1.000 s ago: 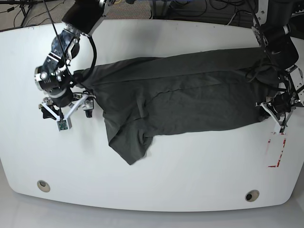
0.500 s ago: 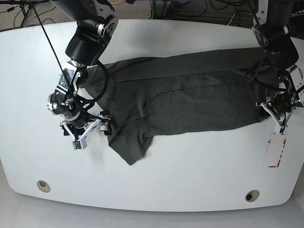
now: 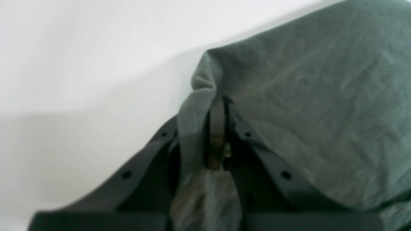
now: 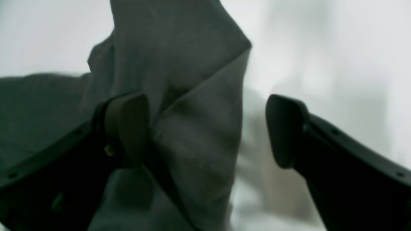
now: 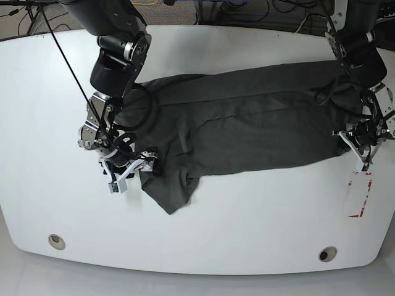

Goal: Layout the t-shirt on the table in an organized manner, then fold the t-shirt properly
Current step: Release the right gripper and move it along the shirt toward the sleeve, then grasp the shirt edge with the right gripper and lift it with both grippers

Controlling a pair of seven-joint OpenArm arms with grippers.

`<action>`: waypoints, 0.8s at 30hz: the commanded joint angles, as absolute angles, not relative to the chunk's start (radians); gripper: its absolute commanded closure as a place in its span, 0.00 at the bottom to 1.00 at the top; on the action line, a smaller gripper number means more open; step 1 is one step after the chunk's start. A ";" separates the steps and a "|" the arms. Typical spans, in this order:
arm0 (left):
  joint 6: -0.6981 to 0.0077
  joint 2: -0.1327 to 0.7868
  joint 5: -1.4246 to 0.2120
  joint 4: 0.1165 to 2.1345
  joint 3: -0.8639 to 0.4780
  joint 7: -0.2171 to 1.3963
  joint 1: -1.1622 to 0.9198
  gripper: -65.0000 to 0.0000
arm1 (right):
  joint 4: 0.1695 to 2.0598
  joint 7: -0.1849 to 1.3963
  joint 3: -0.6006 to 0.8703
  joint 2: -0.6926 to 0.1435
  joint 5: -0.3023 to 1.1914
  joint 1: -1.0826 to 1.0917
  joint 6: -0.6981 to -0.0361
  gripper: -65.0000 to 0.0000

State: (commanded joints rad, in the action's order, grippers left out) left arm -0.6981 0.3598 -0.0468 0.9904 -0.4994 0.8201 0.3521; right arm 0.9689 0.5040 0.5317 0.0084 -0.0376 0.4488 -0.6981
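T-shirt (image 5: pixel 247 123) spread lengthwise left-right across table (image 5: pixel 247 234), wrinkled.

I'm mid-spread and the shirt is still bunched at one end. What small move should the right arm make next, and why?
Probably close the right gripper on the cloth. Its jaws stand open with a fold of the t-shirt between them, lying against one pad only, while the left gripper is already pinched shut on the opposite edge.
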 joint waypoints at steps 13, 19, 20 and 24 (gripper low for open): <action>-0.698 0.361 -0.045 0.987 -0.498 0.820 0.352 1.00 | 0.941 0.467 0.532 -0.013 -0.039 0.440 -0.698 0.51; -0.698 0.360 -0.045 0.987 -0.498 0.814 0.352 1.00 | 0.954 0.472 0.530 -0.013 -0.039 0.424 -0.698 0.96; -0.698 0.360 -0.045 0.987 -0.498 0.814 0.352 1.00 | 0.961 0.475 0.530 -0.013 -0.041 0.423 -0.698 1.00; -0.698 0.358 -0.045 0.993 -0.498 0.809 0.352 1.00 | 1.023 0.536 0.530 -0.013 -0.041 0.414 -0.698 0.99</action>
